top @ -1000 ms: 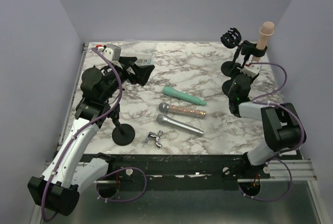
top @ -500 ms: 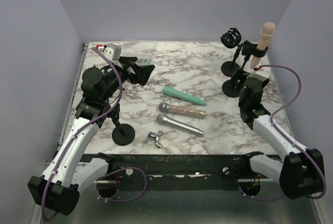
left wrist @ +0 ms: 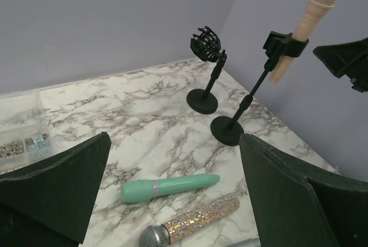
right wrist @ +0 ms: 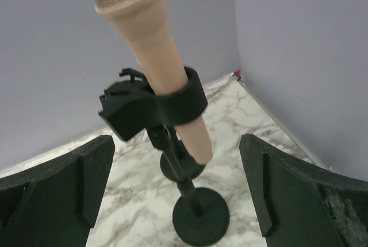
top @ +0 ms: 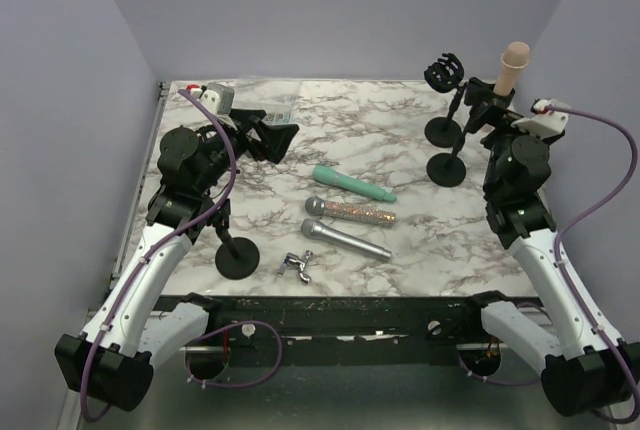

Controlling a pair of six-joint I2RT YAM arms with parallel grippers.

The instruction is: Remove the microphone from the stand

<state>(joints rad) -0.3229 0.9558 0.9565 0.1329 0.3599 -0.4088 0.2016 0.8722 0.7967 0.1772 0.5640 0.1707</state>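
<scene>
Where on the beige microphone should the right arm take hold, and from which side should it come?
Grip the bare shaft of the microphone above the clip and below its mesh head. It sits tilted in the clip, which rings its lower part, so probably come from the near side, where the open right fingers flank it, then pull up along its axis.

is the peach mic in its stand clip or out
In. The clip rings the mic, holding it tilted above the stand; the open right gripper isn't touching it.
</scene>
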